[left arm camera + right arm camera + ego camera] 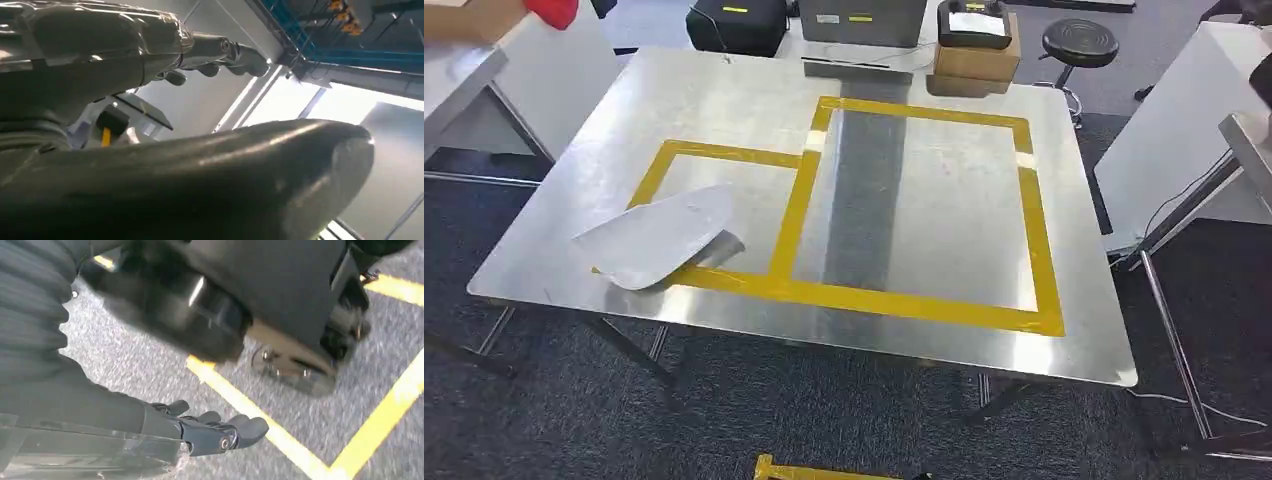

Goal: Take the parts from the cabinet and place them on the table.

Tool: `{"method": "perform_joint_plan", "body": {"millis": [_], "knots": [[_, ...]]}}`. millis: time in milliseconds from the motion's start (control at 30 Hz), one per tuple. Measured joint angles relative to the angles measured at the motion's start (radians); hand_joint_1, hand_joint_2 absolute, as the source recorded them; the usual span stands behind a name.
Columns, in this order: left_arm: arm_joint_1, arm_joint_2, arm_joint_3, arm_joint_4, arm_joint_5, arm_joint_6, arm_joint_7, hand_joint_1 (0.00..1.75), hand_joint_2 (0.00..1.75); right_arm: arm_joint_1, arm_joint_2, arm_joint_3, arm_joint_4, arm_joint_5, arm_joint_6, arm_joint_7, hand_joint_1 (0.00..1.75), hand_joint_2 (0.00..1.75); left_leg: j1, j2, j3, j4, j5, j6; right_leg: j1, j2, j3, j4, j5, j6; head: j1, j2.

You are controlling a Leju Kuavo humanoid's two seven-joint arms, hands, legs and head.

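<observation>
A flat silver-grey part (pixel 659 238) with a rounded end lies on the steel table (pixel 724 100), across the near left corner of the smaller yellow-taped rectangle (pixel 724 155). The larger taped rectangle (pixel 924 210) holds nothing. In the left wrist view my left hand (pixel 165 50) has its dark fingers (pixel 225 54) stretched out and its thick grey thumb (pixel 250 175) apart from them, with nothing between. In the right wrist view my right hand (pixel 200 432) hangs over grey carpet, fingers (pixel 240 427) loosely extended and holding nothing.
Beyond the table's far edge stand a cardboard box with a controller on it (pixel 974 50), a black case (pixel 736 25) and a black stool (pixel 1079 42). White benches flank the table on the left (pixel 464 70) and right (pixel 1194 120). Yellow tape (pixel 814 470) marks the floor in front.
</observation>
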Motion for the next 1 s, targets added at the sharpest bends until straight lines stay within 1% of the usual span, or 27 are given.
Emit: {"method": "perform_joint_plan", "body": {"millis": [33, 67, 100, 167, 200, 233, 267, 300, 333, 367, 400, 467, 500, 533, 567, 600, 633, 667, 700, 733, 767, 800, 867, 900, 933, 967, 1000], "knots": [[0.002, -0.007, 0.0, -0.01, 0.0, 0.006, -0.001, 0.0, 0.0, 0.0, 0.001, 0.0, 0.0, -0.003, 0.0, 0.0, 0.0, 1.75, 0.007, 0.001, -0.013, 0.043, -0.014, -0.009, -0.004, -0.001, -0.007, 0.003, 0.003, 0.005, -0.001, 0.0], [0.002, -0.013, 0.0, -0.019, 0.001, 0.015, -0.003, 0.0, 0.0, 0.0, 0.001, 0.0, 0.0, -0.005, 0.0, 0.0, 0.0, 1.75, 0.014, 0.002, -0.008, 0.046, -0.002, -0.018, -0.01, -0.001, -0.016, 0.009, 0.006, 0.011, 0.0, 0.0], [0.002, -0.019, -0.001, -0.031, 0.002, 0.021, -0.005, 0.0, 0.0, 0.0, 0.001, 0.0, 0.0, -0.007, 0.0, 0.0, 0.0, 1.75, 0.022, 0.004, 0.02, 0.006, 0.032, -0.029, -0.018, -0.001, -0.025, 0.016, 0.009, 0.017, 0.0, 0.0], [0.002, -0.028, -0.002, -0.052, 0.002, 0.026, -0.008, 0.0, 0.0, -0.003, 0.003, 0.0, 0.0, -0.007, -0.001, 0.0, 0.0, 1.75, 0.042, 0.013, 0.117, -0.155, 0.109, -0.058, -0.037, 0.0, -0.047, 0.043, 0.006, 0.038, -0.002, 0.0], [0.002, -0.035, -0.003, -0.058, 0.002, 0.027, -0.009, 0.0, 0.0, -0.006, -0.001, 0.0, 0.0, -0.008, -0.001, 0.0, 0.0, 1.75, 0.046, 0.012, 0.145, -0.211, 0.082, -0.083, -0.032, 0.004, -0.059, 0.061, 0.003, 0.055, -0.009, 0.0], [0.002, -0.047, -0.005, -0.062, 0.002, 0.028, -0.01, 0.0, 0.0, -0.005, -0.008, 0.0, 0.0, -0.008, -0.003, 0.0, 0.0, 1.75, 0.039, -0.002, 0.135, -0.18, 0.112, -0.064, -0.035, 0.009, -0.065, 0.069, 0.003, 0.063, -0.024, 0.0], [0.004, -0.051, -0.011, -0.074, 0.002, 0.034, -0.009, 0.0, 0.0, -0.003, -0.002, 0.0, 0.0, -0.007, -0.001, 0.0, 0.0, 1.75, 0.043, -0.001, 0.127, -0.178, 0.1, -0.047, -0.027, 0.017, -0.066, 0.076, 0.005, 0.067, -0.023, 0.0], [0.004, -0.05, -0.013, -0.081, 0.001, 0.035, -0.009, 0.0, 0.0, -0.005, -0.003, 0.0, 0.0, -0.008, -0.001, 0.0, 0.0, 1.75, 0.043, -0.002, 0.12, -0.172, 0.097, -0.028, -0.028, 0.019, -0.074, 0.082, 0.012, 0.073, -0.017, 0.0], [0.004, -0.053, -0.017, -0.085, 0.0, 0.035, -0.01, 0.0, 0.0, -0.003, -0.003, 0.0, 0.0, -0.009, -0.001, 0.0, 0.0, 1.75, 0.043, -0.001, 0.112, -0.167, 0.099, -0.019, -0.029, 0.02, -0.078, 0.078, 0.02, 0.076, -0.011, 0.0], [0.002, -0.056, -0.021, -0.09, 0.0, 0.035, -0.01, 0.0, 0.0, 0.001, -0.005, 0.0, 0.0, -0.008, -0.001, 0.0, 0.0, 1.75, 0.041, 0.003, 0.096, -0.167, 0.108, -0.004, -0.033, 0.018, -0.088, 0.08, 0.022, 0.082, -0.01, 0.0], [0.0, -0.056, -0.024, -0.098, -0.001, 0.036, -0.01, 0.0, 0.0, 0.0, -0.004, 0.0, 0.0, -0.008, -0.001, 0.0, 0.0, 1.75, 0.037, 0.003, 0.086, -0.167, 0.118, 0.007, -0.033, 0.009, -0.096, 0.1, -0.021, 0.082, -0.007, 0.0], [0.0, -0.056, -0.027, -0.109, -0.001, 0.037, -0.01, 0.0, 0.0, -0.003, -0.004, 0.0, -0.001, -0.009, -0.001, 0.0, 0.0, 1.75, 0.027, 0.001, 0.059, -0.167, 0.14, 0.018, -0.029, 0.004, -0.121, 0.222, -0.147, 0.081, 0.008, 0.0], [0.0, -0.058, -0.03, -0.116, -0.002, 0.037, -0.011, 0.0, 0.0, -0.004, -0.004, 0.0, -0.001, -0.009, -0.001, 0.0, 0.0, 1.75, 0.021, 0.0, 0.046, -0.167, 0.15, 0.022, -0.028, 0.004, -0.132, 0.294, -0.194, 0.078, 0.017, 0.0], [0.0, -0.059, -0.034, -0.119, -0.002, 0.037, -0.011, 0.0, 0.0, -0.004, -0.004, 0.0, -0.001, -0.009, -0.001, 0.0, 0.0, 1.75, 0.013, -0.002, 0.032, -0.166, 0.16, 0.023, -0.025, 0.004, -0.136, 0.352, -0.223, 0.072, 0.021, 0.0], [0.0, -0.062, -0.038, -0.122, -0.002, 0.037, -0.011, 0.0, 0.0, -0.005, -0.004, 0.0, -0.001, -0.009, -0.001, 0.0, 0.0, 1.75, 0.005, -0.005, 0.019, -0.165, 0.169, 0.026, -0.019, 0.004, -0.127, 0.377, -0.225, 0.063, 0.024, 0.0], [0.0, -0.064, -0.041, -0.126, -0.002, 0.038, -0.011, 0.0, 0.0, -0.006, -0.003, 0.0, -0.001, -0.009, -0.001, 0.0, 0.0, 1.75, -0.004, -0.007, 0.008, -0.165, 0.179, 0.028, -0.01, 0.004, -0.099, 0.359, -0.203, 0.049, 0.029, 0.0], [0.0, -0.065, -0.042, -0.129, -0.002, 0.039, -0.011, 0.0, 0.0, -0.006, -0.003, 0.0, -0.001, -0.008, -0.001, 0.0, 0.0, 1.75, -0.014, -0.01, -0.001, -0.166, 0.188, 0.03, 0.0, 0.004, -0.054, 0.302, -0.168, 0.031, 0.033, 0.0], [0.0, -0.064, -0.042, -0.132, -0.003, 0.039, -0.011, 0.0, 0.0, -0.004, -0.003, 0.0, -0.001, -0.008, -0.001, 0.0, 0.0, 1.75, -0.025, -0.013, -0.008, -0.167, 0.197, 0.032, 0.015, 0.004, 0.005, 0.216, -0.136, 0.006, 0.035, 0.0], [0.0, -0.064, -0.042, -0.137, -0.004, 0.04, -0.011, 0.0, 0.0, -0.005, -0.003, 0.0, 0.0, -0.008, -0.001, 0.0, 0.0, 1.75, -0.023, -0.012, -0.011, -0.169, 0.206, 0.037, 0.035, -0.001, 0.065, 0.124, -0.121, -0.024, 0.037, 0.0], [0.0, -0.068, -0.044, -0.138, -0.005, 0.041, -0.011, 0.0, 0.0, -0.008, -0.014, 0.0, 0.001, -0.008, -0.003, 0.0, 0.0, 1.75, -0.031, -0.013, -0.015, -0.17, 0.213, 0.032, 0.055, -0.006, 0.108, 0.046, -0.141, -0.046, 0.026, 0.0], [0.001, -0.071, -0.047, -0.139, -0.005, 0.043, -0.012, 0.0, 0.0, -0.009, -0.013, 0.0, 0.0, -0.008, -0.003, 0.0, 0.0, 1.75, -0.026, -0.008, -0.015, -0.177, 0.227, 0.033, 0.052, -0.02, 0.117, 0.021, -0.137, -0.045, 0.025, 0.0], [0.0, -0.074, -0.05, -0.139, -0.005, 0.044, -0.012, 0.0, 0.0, -0.01, -0.013, 0.0, 0.0, -0.008, -0.003, 0.0, 0.0, 1.75, -0.018, -0.008, -0.015, -0.186, 0.239, 0.031, 0.059, -0.018, 0.111, 0.019, -0.121, -0.039, 0.022, 0.0], [0.0, -0.072, -0.05, -0.14, -0.005, 0.044, -0.011, 0.0, 0.0, -0.01, -0.012, 0.0, 0.0, -0.008, -0.003, 0.0, 0.0, 1.75, -0.018, -0.008, -0.012, -0.214, 0.265, 0.021, 0.059, -0.015, 0.109, -0.018, -0.088, -0.049, 0.032, 0.0], [0.001, -0.071, -0.051, -0.141, -0.005, 0.045, -0.011, 0.0, 0.0, -0.01, -0.01, 0.0, 0.0, -0.008, -0.002, 0.0, 0.0, 1.75, -0.02, -0.009, -0.022, -0.204, 0.251, 0.023, 0.049, -0.017, 0.114, -0.048, -0.063, -0.038, 0.038, 0.0], [-0.003, -0.072, -0.051, -0.142, -0.005, 0.046, -0.012, 0.0, 0.0, -0.009, -0.012, 0.0, 0.0, -0.008, -0.003, 0.0, 0.0, 1.75, -0.02, -0.009, -0.036, -0.182, 0.204, 0.017, 0.045, -0.016, 0.108, -0.064, -0.046, -0.042, 0.035, 0.0], [-0.003, -0.074, -0.052, -0.144, -0.005, 0.047, -0.012, 0.0, 0.0, -0.009, -0.01, 0.0, 0.0, -0.008, -0.002, 0.0, 0.0, 1.75, -0.016, -0.008, -0.048, -0.129, 0.141, 0.008, 0.039, -0.018, 0.096, -0.065, -0.031, -0.038, 0.032, 0.0], [-0.002, -0.076, -0.053, -0.144, -0.006, 0.047, -0.012, 0.0, 0.0, -0.008, -0.006, 0.0, 0.0, -0.008, -0.002, 0.0, 0.0, 1.75, -0.009, -0.006, -0.059, -0.07, 0.094, -0.001, 0.032, -0.018, 0.086, -0.064, -0.023, -0.027, 0.026, 0.0]]}}
